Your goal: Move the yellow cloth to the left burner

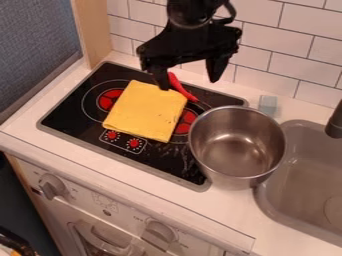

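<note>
Gripper (189,83) with jaws spread apart and nothing grasped between them. Hangs from the top edge, pointing down, one fingertip over the far edge of the yellow folded cloth (145,111), the other past its corner, toward the tiled wall (310,47); impossible to tell whether touching the fabric. Just below the jaws, toward the camera, the cloth itself: flat on the black stovetop (73,114), lapping onto the left burner (107,99) and reaching the right burner (186,122). Looks about halfway done: left burner only partly covered; remains to shift the cloth farther left and centre it there. Between the fingertips in view, a red-handled utensil (180,87). Farther out, to the right of the jaws, a metal pot (234,176), then the sink (304,165).
</note>
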You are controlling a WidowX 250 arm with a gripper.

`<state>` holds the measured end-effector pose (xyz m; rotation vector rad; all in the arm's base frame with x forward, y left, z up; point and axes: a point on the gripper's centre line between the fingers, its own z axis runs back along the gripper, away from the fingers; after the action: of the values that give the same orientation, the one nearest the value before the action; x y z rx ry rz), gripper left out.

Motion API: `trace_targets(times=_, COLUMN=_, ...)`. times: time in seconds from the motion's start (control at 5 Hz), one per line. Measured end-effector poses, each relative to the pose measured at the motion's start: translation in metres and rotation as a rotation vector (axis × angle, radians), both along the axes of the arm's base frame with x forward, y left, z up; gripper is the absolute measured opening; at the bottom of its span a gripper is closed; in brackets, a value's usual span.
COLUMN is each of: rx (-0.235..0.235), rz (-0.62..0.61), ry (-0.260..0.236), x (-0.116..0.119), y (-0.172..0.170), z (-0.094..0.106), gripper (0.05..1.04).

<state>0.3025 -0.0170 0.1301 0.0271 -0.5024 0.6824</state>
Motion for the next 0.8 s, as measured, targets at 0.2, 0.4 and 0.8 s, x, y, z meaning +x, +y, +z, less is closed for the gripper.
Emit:
trace_targets(times=0.2, rx=0.005, rz=0.056, ry=0.059, x=0.002, y=0.012, z=-0.022, gripper=1.001)
trace_targets(times=0.4, rx=-0.012, rz=0.115, ry=0.097, x=0.013, y=0.025, z=-0.046, gripper=1.001)
trace_targets(times=0.8, rx=-0.025, rz=0.183, ry=0.136, x=0.028, y=0.042, z=-0.076, gripper=1.001)
